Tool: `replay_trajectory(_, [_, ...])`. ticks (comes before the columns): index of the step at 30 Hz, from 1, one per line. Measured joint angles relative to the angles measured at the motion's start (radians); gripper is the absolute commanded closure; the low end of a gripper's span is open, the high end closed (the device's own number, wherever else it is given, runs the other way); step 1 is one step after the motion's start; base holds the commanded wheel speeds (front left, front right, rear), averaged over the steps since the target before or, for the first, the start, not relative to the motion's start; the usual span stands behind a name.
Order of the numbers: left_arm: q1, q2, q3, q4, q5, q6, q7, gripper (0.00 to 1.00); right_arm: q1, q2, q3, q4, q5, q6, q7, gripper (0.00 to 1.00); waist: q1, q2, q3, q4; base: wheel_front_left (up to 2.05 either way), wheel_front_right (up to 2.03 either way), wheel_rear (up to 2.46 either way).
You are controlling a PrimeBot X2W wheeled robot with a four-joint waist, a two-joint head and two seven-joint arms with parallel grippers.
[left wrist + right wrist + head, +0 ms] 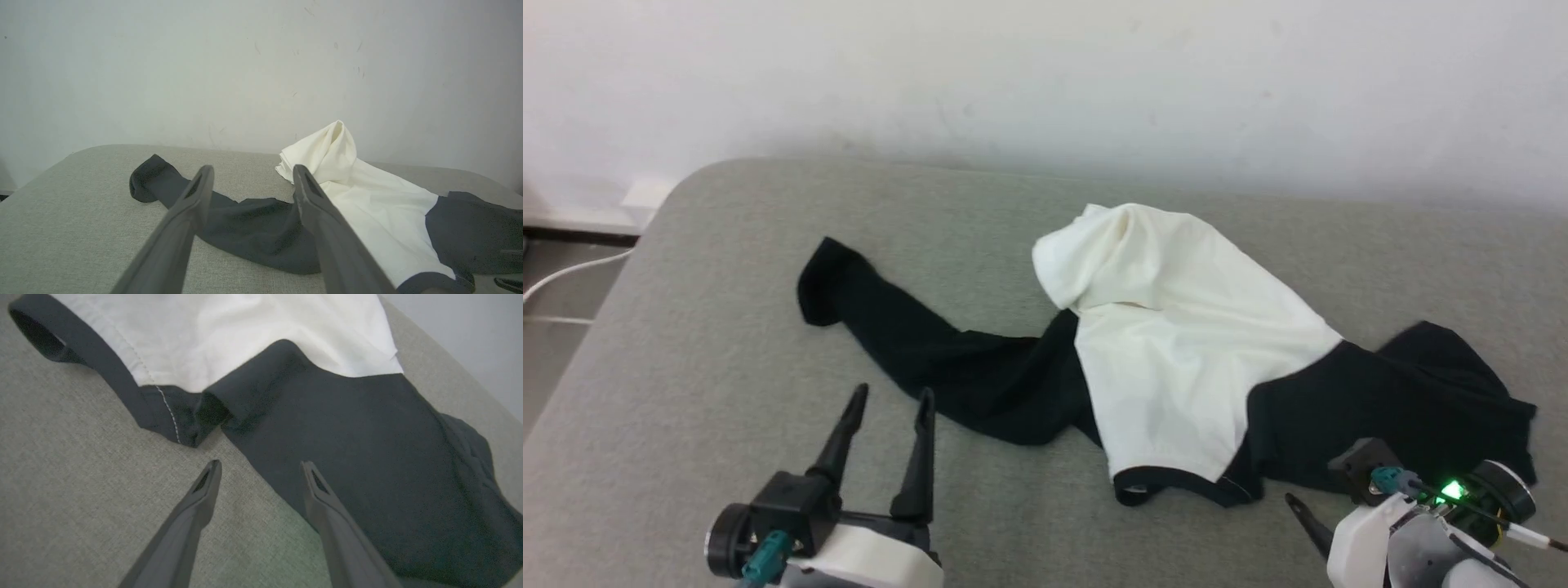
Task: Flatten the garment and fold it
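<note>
Left gripper (892, 392) and right gripper (260, 463) gape wide beside the crumpled garment (1176, 343), black sleeves sprawled sideways.

- The garment (1176, 351) has a plain creamy-white body, black sleeves and black neck trim, with a thin line of white stitching on the trim.
- The tabletop (686, 367) is a flecked grey-green weave.
- The left claw (892, 394) and right claw (260, 464) are dark charcoal.
- The wall (1045, 82) is off-white.

Head view looks down on the whole shirt (1176, 343). Left wrist view faces the wall (204, 73) from low; right wrist view is close over one sleeve (367, 437).
</note>
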Motion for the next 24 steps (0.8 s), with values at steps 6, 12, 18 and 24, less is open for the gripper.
replay_trajectory(6, [0.004,-0.037,0.023,0.019,0.036,-0.057,0.000,0.00,-0.064,-0.005,0.049,0.119,-0.031,0.000,-0.002,0.00,0.0000,0.0000,0.005,0.044,0.00,0.00,0.00])
replay_trajectory(12, [0.002,-0.078,0.040,0.057,0.062,-0.106,0.000,0.00,-0.132,0.012,0.064,0.230,-0.046,0.001,-0.050,0.52,0.0001,0.0000,0.034,0.062,0.00,0.00,0.00])
replay_trajectory(18, [0.001,-0.108,0.073,0.094,0.081,-0.140,0.000,0.00,-0.159,0.029,0.109,0.280,-0.029,0.001,-0.090,1.00,0.0001,0.0000,0.041,0.041,0.00,0.00,0.00])
replay_trajectory(24, [0.009,-0.120,0.116,0.124,0.102,-0.164,0.000,0.00,-0.086,-0.067,0.108,0.201,0.072,0.000,-0.073,1.00,0.0001,0.0000,0.015,-0.022,0.00,0.00,0.00])
